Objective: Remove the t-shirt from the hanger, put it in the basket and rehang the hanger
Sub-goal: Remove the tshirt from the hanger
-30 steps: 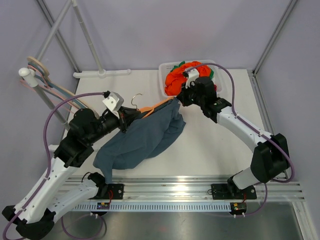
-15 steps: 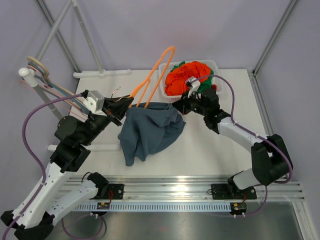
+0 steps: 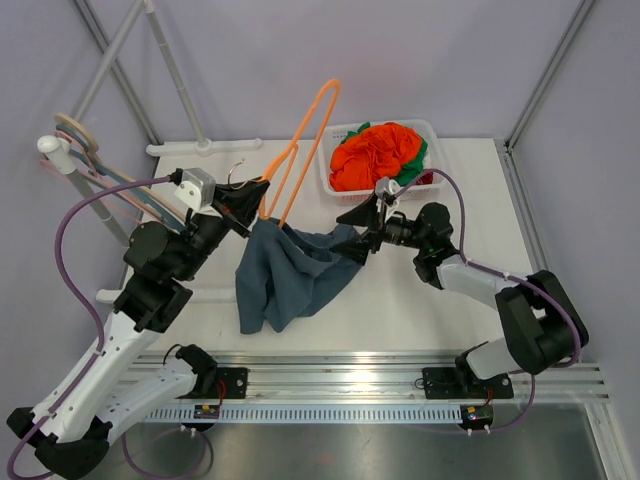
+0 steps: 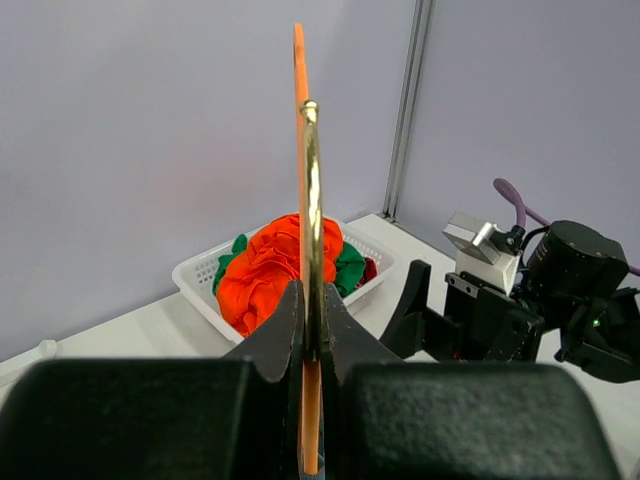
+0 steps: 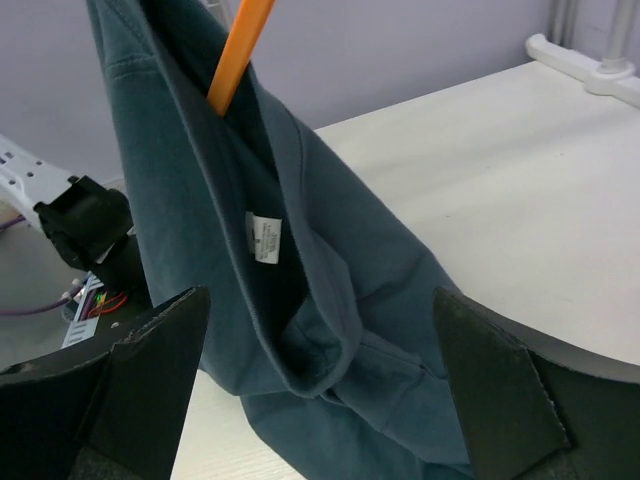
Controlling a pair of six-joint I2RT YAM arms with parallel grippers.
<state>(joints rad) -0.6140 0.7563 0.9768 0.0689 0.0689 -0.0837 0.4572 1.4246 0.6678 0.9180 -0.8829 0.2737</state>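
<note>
T-shirt droops crumpled, dark teal, from the orange hanger. My left gripper clamps the hanger; my right gripper gapes wide.

No writing can be read in any view. A small white rectangular tag sewn inside the dark teal-blue fabric t-shirt carries faint grey print, too small and blurred to make out. The little coloured stickers by the arm bases are equally illegible.

White basket of orange clothes
</note>
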